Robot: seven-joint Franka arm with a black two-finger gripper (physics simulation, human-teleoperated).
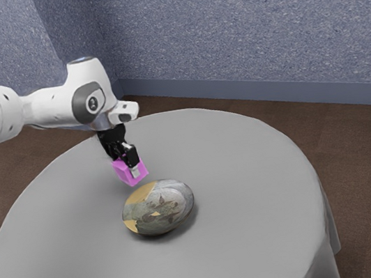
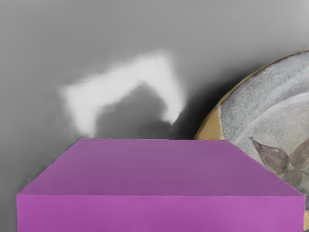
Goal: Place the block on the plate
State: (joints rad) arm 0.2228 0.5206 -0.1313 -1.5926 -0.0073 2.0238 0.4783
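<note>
In the exterior view, my gripper [image 1: 129, 165] points down over the table, its fingers on two sides of the pink block [image 1: 121, 171], shut on it. One pale fingertip lies against the block's near side. The patterned round plate [image 1: 158, 207] rests close by, toward the exterior view's lower right from the block, apart from it. The wrist view has the block [image 2: 159, 166] large and close under the hand, with part of the plate [image 2: 270, 111] beyond one of its corners. Whether the block's underside touches the table cannot be told.
The round table [image 1: 251, 199] has a grey cloth hanging over its edge. Past it are a brown floor [image 1: 365, 160] and a speckled blue-grey wall [image 1: 245, 24]. A bright patch [image 2: 130, 75] shows on the cloth beside the block.
</note>
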